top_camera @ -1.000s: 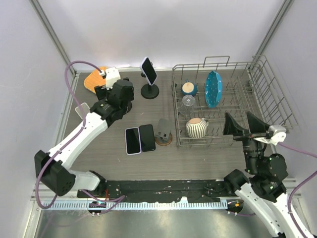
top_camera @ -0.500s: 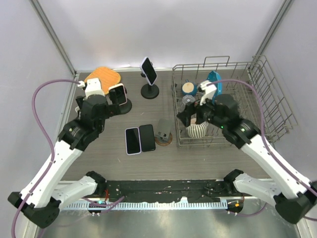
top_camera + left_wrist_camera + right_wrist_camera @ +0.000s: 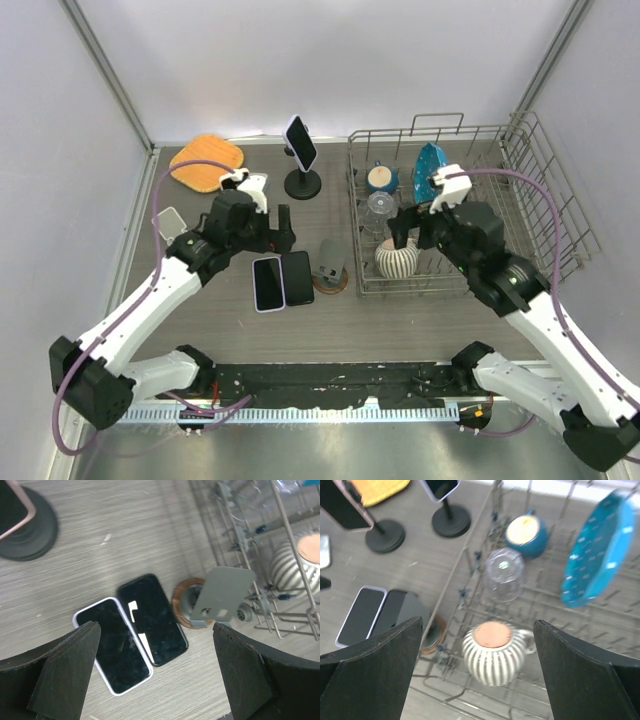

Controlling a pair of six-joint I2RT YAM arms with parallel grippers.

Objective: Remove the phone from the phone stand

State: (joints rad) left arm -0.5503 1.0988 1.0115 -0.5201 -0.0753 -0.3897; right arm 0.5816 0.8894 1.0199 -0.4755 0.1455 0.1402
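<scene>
A phone (image 3: 300, 143) leans on a black phone stand (image 3: 303, 184) at the back of the table; both also show in the right wrist view, the phone (image 3: 440, 487) above its stand (image 3: 451, 520). A second phone (image 3: 345, 505) sits on another black stand (image 3: 385, 536); in the top view my left arm hides it. My left gripper (image 3: 275, 228) is open and empty above two phones lying flat (image 3: 112, 652) (image 3: 152, 617). My right gripper (image 3: 405, 228) is open and empty above a striped mug (image 3: 495, 652).
A wire dish rack (image 3: 440, 131) on the right holds a blue dish (image 3: 432, 178), a blue mug (image 3: 382, 178), a glass (image 3: 380, 208) and the striped mug. An empty grey stand (image 3: 332, 262) sits on a brown coaster. An orange mat (image 3: 205, 160) lies back left.
My left arm has swung right and forward, from beside the left stand to over the flat phones. My right arm moved left and down over the dish rack.
</scene>
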